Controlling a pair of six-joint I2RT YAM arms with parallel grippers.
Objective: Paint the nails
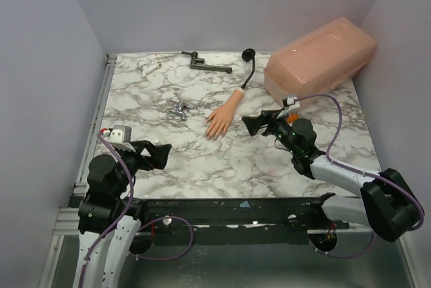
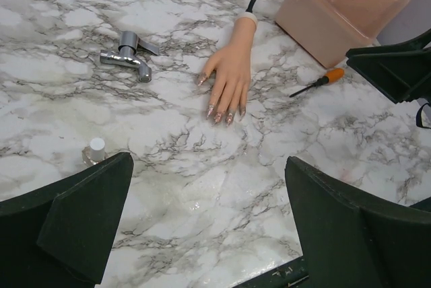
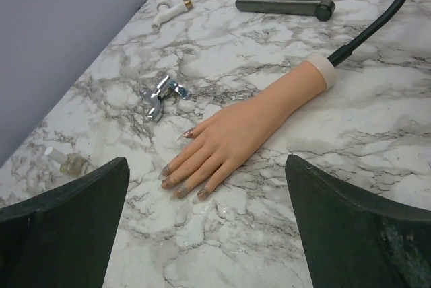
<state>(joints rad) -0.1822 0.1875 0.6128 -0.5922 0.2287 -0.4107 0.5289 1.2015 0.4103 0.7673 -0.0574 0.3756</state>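
Note:
The peach mannequin hand lies palm down in the middle of the marble table, on a thin black curved stem. Its nails look glittery with a reddish tint; they also show in the left wrist view. My right gripper is open and empty, just right of the hand, pointing at it. My left gripper is open and empty at the near left, well short of the fingertips. A small clear nail polish bottle with a white cap is near my left finger, also seen in the right wrist view.
A large pinkish translucent box stands at the back right. A chrome fitting lies left of the hand. A dark faucet and a white fitting lie at the back. An orange-handled screwdriver lies near the box.

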